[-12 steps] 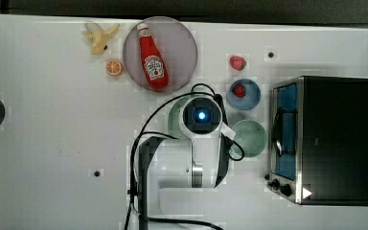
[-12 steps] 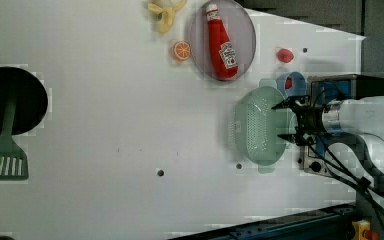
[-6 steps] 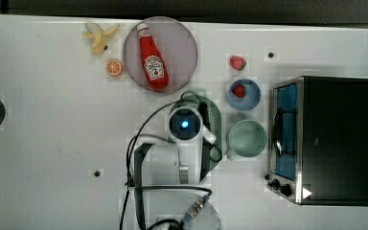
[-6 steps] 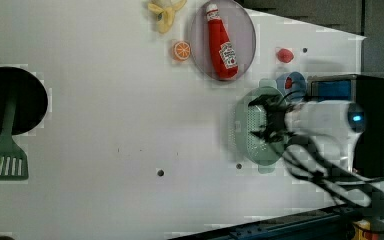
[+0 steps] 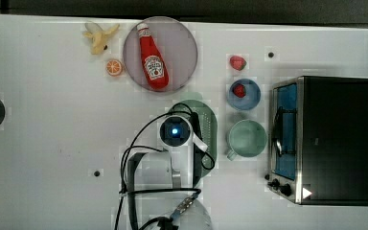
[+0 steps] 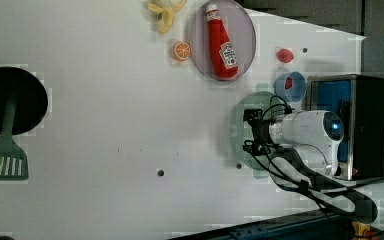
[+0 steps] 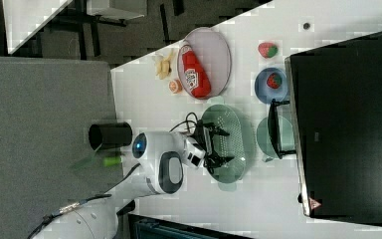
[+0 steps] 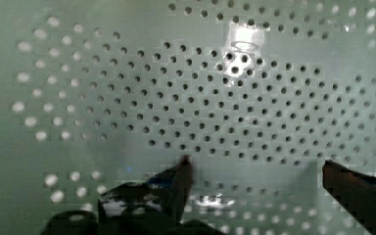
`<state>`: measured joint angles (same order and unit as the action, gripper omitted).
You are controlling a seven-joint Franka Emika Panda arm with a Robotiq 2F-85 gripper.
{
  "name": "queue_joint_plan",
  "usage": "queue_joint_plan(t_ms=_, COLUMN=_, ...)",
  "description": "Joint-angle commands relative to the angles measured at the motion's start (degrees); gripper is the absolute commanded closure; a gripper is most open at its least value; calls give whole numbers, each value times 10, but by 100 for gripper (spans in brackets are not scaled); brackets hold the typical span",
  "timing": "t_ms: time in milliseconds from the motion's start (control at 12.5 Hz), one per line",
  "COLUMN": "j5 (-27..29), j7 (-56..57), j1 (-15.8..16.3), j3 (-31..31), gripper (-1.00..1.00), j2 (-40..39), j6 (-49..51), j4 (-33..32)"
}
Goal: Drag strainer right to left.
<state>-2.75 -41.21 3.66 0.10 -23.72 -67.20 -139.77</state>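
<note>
Wrist view: my claw (image 8: 254, 169) is spread wide and holds nothing; both fingers (image 8: 181, 171) hang just above the dotted floor of the strainer (image 8: 186, 88), so I judge I am reaching inside to push, not to pinch.
Claw, right view: it (image 7: 214, 145) points down into the basin from the rim nearer the arm, jaws apart along the basin's long axis; spread that way they could bear on an inner wall or the floor.
Strainer, top view: the pale green oblong (image 5: 210, 127) lies near the worktop's (image 5: 52, 143) centre, partly under my wrist, long axis running twelve to six.
Neighbours, top view: mug (image 5: 247, 138) just beside it at three o'clock; blue bowl (image 5: 244, 94) at about two; plate (image 5: 182, 45) with the ketchup bottle (image 5: 154, 60) at eleven, its rim near the strainer's end.
Why inside: a wide basin is too broad for me to clamp across, so a hook on the wall looks the likelier hold.
Path: towards nine o'clock in the top view the worktop lies bare, which suits a drag.
Risk: the plate sits close; a skewed pull might nudge it.
</note>
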Motion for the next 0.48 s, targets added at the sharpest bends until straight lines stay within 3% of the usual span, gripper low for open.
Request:
queue_joint_plan(t_ms=80, j5=11, j7=-72, j1=29, j3=-3, gripper=-100, j2=6, j6=-3, j4=18)
queue_joint_plan(t_ms=480, j5=15, j7=-143, j1=79, j3=12, gripper=-100, j2=5, j6=-3, j4=24)
